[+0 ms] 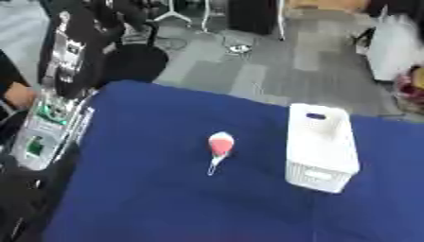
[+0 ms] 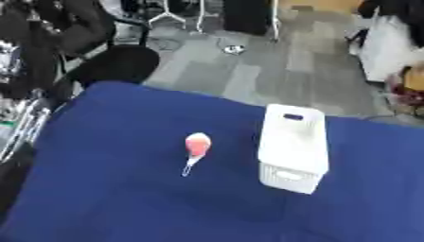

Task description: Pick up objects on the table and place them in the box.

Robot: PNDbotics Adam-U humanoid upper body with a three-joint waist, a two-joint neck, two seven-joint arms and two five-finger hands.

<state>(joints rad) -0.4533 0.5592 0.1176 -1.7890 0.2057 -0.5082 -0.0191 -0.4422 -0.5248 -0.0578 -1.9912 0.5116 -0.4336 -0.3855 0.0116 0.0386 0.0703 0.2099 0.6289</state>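
Box right of red-headed object; left eye view shows equipment

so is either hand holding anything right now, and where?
Nothing is held. Only the left hand is in view; the small red and white object lies alone on the blue table, beside the white box.

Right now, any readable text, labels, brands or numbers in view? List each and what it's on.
None readable.
White box: plain, no marking that shows.
Small red and white object on the blue table: no text to make out.
Equipment with green and silver parts at the table's left edge: there may be labels, but they are too blurred to read.
Only the left robot hand is in view.
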